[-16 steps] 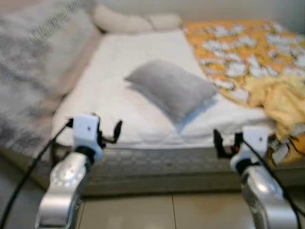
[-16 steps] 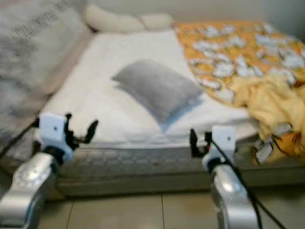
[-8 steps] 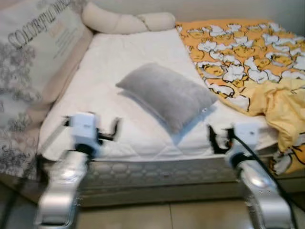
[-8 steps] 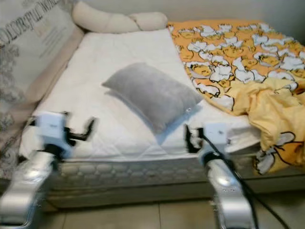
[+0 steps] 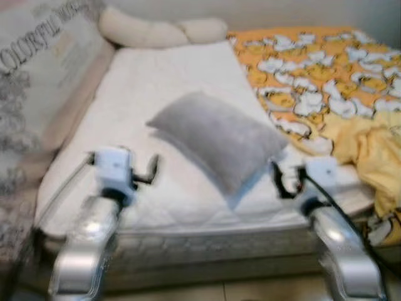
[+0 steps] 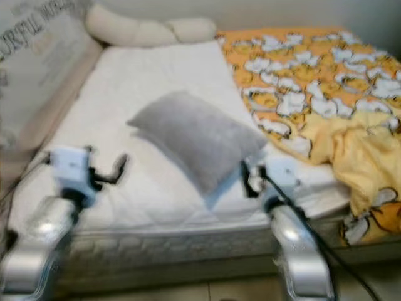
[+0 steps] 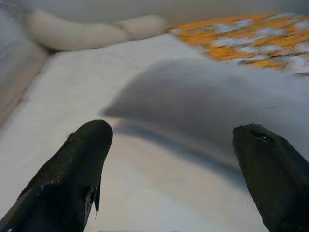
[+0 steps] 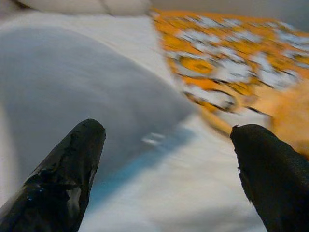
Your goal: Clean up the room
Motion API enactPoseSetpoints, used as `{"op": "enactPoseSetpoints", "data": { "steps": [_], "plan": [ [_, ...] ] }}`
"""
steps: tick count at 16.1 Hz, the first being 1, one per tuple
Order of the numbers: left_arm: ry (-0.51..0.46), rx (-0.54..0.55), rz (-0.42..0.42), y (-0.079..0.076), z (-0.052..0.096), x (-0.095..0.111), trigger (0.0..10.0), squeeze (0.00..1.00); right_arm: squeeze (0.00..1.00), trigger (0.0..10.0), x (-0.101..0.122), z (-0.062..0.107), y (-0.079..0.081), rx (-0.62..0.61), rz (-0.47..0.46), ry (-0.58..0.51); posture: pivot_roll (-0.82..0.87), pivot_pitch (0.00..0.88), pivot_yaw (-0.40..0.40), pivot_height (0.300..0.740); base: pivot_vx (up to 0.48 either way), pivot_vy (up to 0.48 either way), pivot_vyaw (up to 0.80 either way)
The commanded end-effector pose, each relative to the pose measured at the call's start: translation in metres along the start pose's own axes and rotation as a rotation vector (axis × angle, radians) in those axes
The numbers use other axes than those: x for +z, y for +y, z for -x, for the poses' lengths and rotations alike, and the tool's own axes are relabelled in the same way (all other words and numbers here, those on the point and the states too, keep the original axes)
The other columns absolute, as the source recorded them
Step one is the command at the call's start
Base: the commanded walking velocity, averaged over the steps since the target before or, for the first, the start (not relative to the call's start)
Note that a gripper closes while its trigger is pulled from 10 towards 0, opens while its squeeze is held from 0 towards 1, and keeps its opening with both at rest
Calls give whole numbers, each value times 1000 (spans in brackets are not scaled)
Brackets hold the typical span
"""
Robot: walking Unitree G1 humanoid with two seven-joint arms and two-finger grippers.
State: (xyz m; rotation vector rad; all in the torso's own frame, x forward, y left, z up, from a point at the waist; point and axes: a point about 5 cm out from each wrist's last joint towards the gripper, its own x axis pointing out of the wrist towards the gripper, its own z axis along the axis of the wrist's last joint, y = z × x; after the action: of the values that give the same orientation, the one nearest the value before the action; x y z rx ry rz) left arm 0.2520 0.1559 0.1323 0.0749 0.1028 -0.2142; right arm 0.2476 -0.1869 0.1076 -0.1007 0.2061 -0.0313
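A grey pillow [image 5: 216,139] lies askew in the middle of the white mattress [image 5: 156,81]. An orange and yellow patterned blanket [image 5: 332,75] is crumpled over the bed's right side, its yellow lining [image 5: 376,150] bunched at the corner. My left gripper [image 5: 141,174] is open over the mattress's front left part, short of the pillow [image 7: 212,101]. Just off the pillow's near right corner, my right gripper [image 5: 285,182] is open too, with the pillow [image 8: 72,92] between and beyond its fingers. Neither holds anything.
A long cream bolster [image 5: 156,30] lies along the head of the bed. A large printed cushion [image 5: 37,81] leans along the left side. The bed's quilted front edge [image 5: 207,244] is right before me, with tiled floor [image 5: 238,291] below.
The camera has come closer to the bed, so the floor strip has shrunk and the pillow looms larger. Both grippers now reach over the mattress edge, still open.
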Motion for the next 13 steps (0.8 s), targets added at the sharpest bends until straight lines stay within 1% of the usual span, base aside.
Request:
{"op": "enactPoseSetpoints", "data": {
  "steps": [1, 13],
  "plan": [
    [-1, 35, -23, 10, 2, 2, 10000, 0, 0, 10000, 7, -2, 6, 16, -4, -33, -6, 0, 35, 740, 349, 0, 0],
    [4, 25, -32, 8, 2, 0, 10000, 0, 0, 10000, 5, -3, 6, 2, -4, -32, -10, 0, 40, 740, 334, 0, 0]
  ]
}}
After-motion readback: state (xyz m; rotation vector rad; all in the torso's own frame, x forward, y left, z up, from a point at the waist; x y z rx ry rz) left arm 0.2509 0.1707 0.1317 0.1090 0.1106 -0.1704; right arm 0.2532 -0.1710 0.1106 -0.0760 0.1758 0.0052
